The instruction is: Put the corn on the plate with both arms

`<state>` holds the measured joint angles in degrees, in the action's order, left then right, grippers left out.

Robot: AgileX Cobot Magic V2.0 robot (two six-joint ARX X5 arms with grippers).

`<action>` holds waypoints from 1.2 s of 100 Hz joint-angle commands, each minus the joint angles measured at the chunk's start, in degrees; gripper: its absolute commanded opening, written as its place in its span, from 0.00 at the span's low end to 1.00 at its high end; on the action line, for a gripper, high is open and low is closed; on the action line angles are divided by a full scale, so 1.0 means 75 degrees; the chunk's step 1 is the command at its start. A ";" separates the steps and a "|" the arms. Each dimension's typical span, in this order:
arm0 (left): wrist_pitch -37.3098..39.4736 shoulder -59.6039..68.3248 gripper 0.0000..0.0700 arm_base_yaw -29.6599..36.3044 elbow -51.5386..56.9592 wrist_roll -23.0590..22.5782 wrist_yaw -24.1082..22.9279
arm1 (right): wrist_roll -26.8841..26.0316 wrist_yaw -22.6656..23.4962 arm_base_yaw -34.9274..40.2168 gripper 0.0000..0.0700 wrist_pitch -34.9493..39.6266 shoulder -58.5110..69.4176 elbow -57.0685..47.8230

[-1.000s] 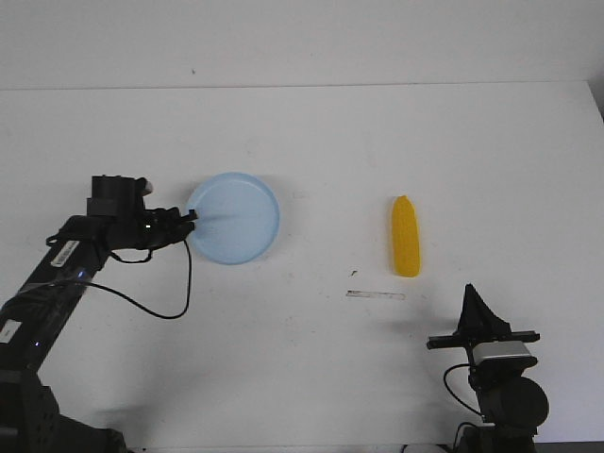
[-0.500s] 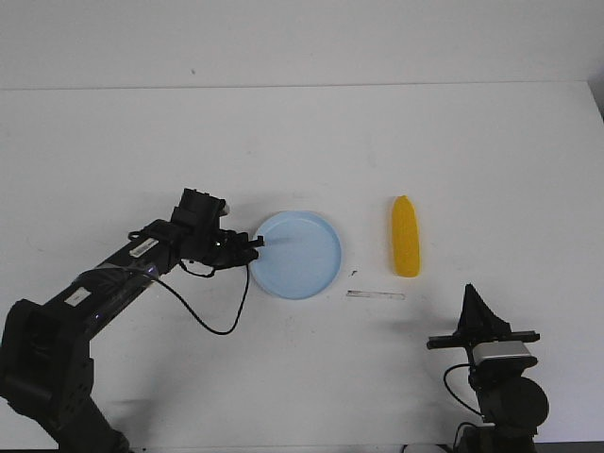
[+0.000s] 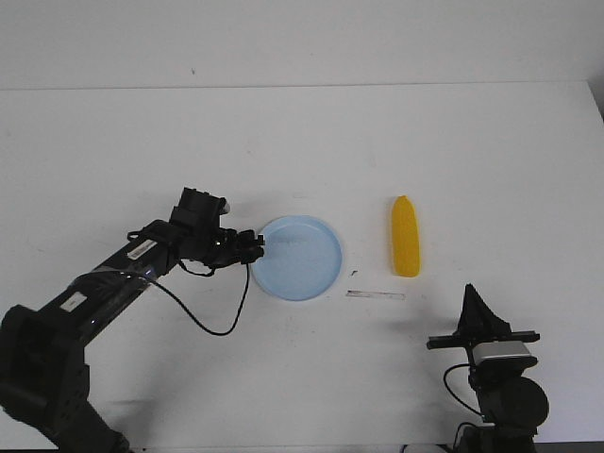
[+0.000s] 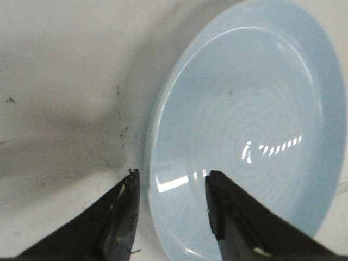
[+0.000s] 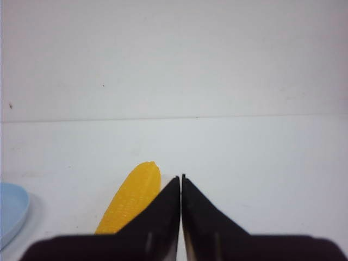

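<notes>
Left gripper (image 4: 169, 209) spread astride glossy round plate (image 4: 244, 125) rim, right gripper (image 5: 181, 190) pressed together — bumpy tapered corn (image 5: 130, 204)

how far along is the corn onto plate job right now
Early stage. The plate sits mid-table with the left gripper at its left rim, fingers open and apart from the edge in the left wrist view, so it looks released. The corn lies untouched on the table to the plate's right. The right gripper is shut and back near its base. Left to do: pick up the corn and set it on the plate.
</notes>
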<state>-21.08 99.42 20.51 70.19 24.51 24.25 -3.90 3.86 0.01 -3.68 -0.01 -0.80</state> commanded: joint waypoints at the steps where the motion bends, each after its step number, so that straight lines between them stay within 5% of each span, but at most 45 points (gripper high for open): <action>1: 0.0085 -0.0493 0.35 -0.0082 0.0117 -0.0446 -0.0079 | -0.0099 0.0000 0.0012 0.00 -0.0076 0.0009 0.0009; 22: 0.0391 -0.1830 0.34 -0.0597 -0.0009 -0.1134 -0.0358 | -0.0099 0.0003 0.0012 0.00 -0.0076 0.0009 0.0009; 39: 0.2477 -0.3366 0.23 -0.1169 -0.1279 -0.1215 -0.0522 | -0.0099 0.0000 0.0012 0.00 -0.0076 0.0009 0.0009; 47: 0.3791 -0.4226 0.10 -0.1445 -0.2264 -0.1236 -0.1037 | -0.0099 0.0000 0.0012 0.00 -0.0076 0.0009 0.0009; 62: 0.5004 -0.5700 0.10 -0.1903 -0.3739 -0.1533 -0.2404 | -0.0099 0.0003 0.0012 0.00 -0.0076 0.0009 0.0009; 74: 0.4919 -0.6991 0.10 -0.2311 -0.4628 -0.2133 -0.3191 | -0.0099 0.0003 0.0012 0.00 -0.0076 0.0009 0.0009; 94: 0.4622 -0.9177 0.10 -0.2871 -0.5986 -0.2970 -0.3209 | -0.0099 0.0000 0.0012 0.00 -0.0079 0.0009 0.0009; 120: 0.2664 -1.1348 0.00 -0.3010 -0.6458 -0.3002 -0.3209 | -0.0099 0.0000 0.0012 0.00 -0.0076 0.0009 0.0009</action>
<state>0.84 16.25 -2.02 21.34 2.87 0.14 -3.92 3.86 0.01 -3.68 -0.01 -0.80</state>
